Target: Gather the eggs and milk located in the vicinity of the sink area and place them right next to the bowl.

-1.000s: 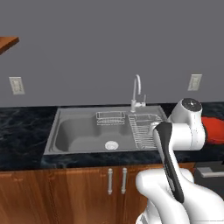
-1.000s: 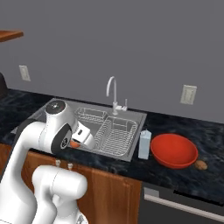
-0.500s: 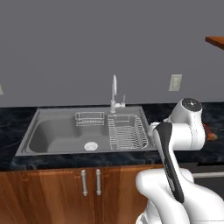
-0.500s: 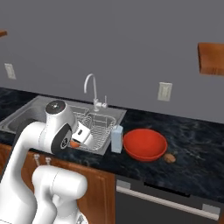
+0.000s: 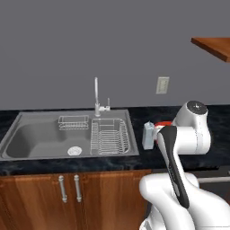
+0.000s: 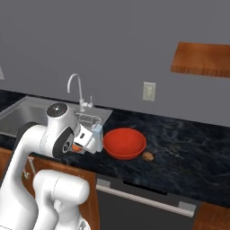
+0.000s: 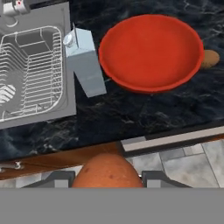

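Red bowl empty; egg clamped in end effector.

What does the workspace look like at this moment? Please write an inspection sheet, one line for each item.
Surface: dark marbled counter with a steel sink set in it.
Job's things: milk stands upright between the sink and the red bowl, close to the bowl; one egg lies at the bowl's other side; a second egg is in the gripper.
Clutter: wire racks in the sink.
Grippers: gripper shut on the second egg, held off the counter's front edge.
Cables: nothing seen.
Surroundings: faucet, wall outlet, wooden shelf, wooden cabinets below.
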